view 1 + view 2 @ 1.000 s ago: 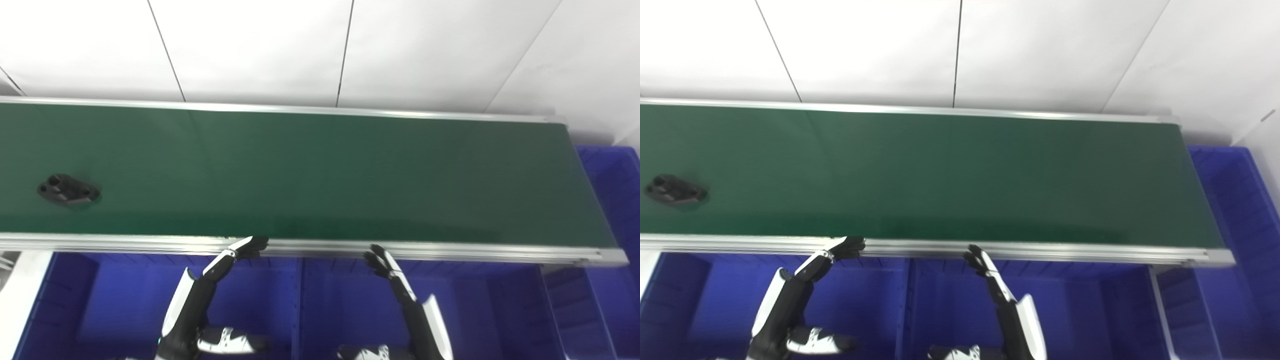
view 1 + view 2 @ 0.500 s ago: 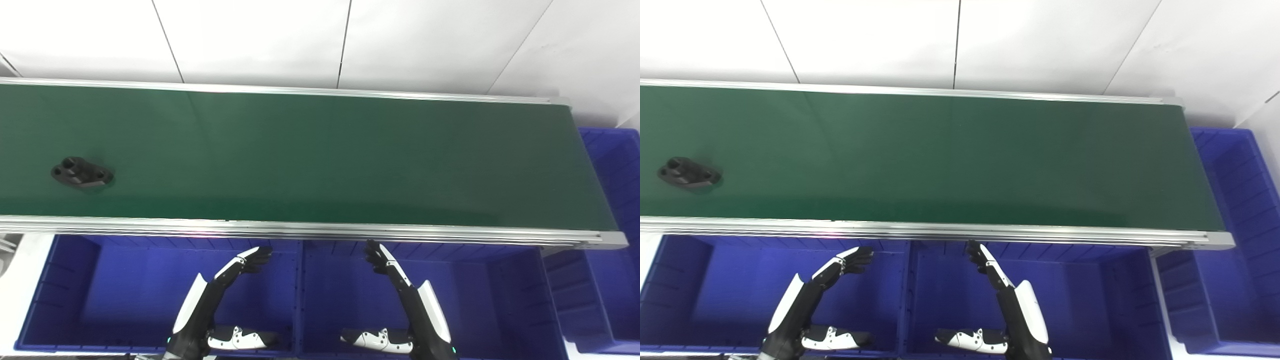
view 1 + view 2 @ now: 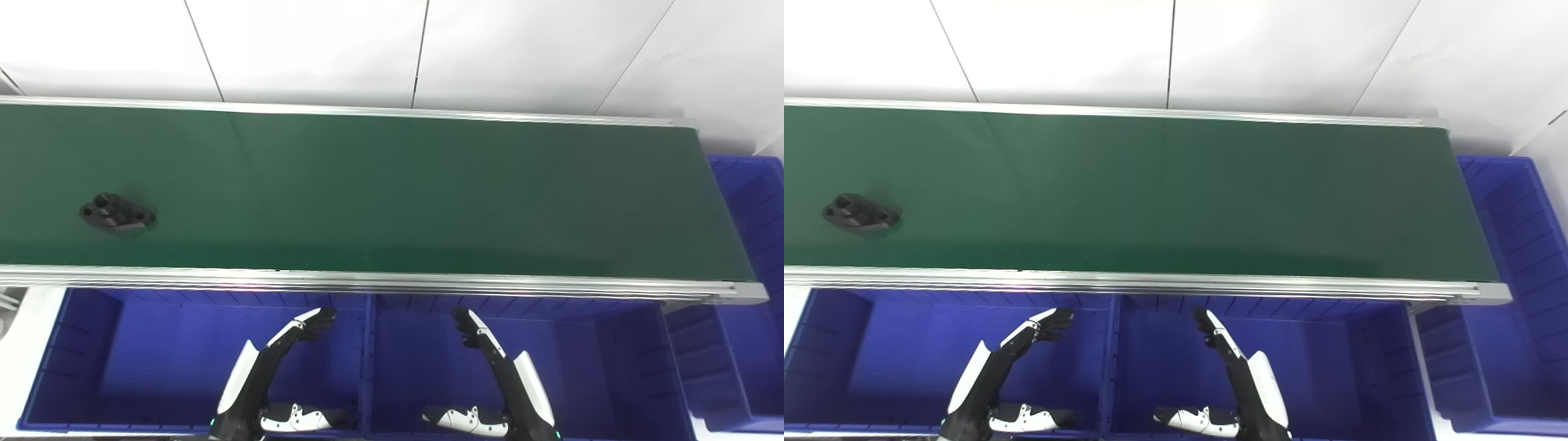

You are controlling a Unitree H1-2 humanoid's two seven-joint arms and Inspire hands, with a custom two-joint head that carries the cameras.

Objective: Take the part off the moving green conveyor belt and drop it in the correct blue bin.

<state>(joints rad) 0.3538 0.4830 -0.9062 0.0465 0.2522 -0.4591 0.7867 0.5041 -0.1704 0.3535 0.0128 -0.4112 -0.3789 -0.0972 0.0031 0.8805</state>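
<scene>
no text, label, brand, number or sign can be read anywhere, neither on the conveyor belt (image 3: 392,190) nor on the blue bins (image 3: 184,361).

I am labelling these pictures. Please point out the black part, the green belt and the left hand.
black part (image 3: 117,213), left eye view, its top face
green belt (image 3: 398,196), left eye view, bare middle
left hand (image 3: 1044,323), right eye view, its fingers
</scene>
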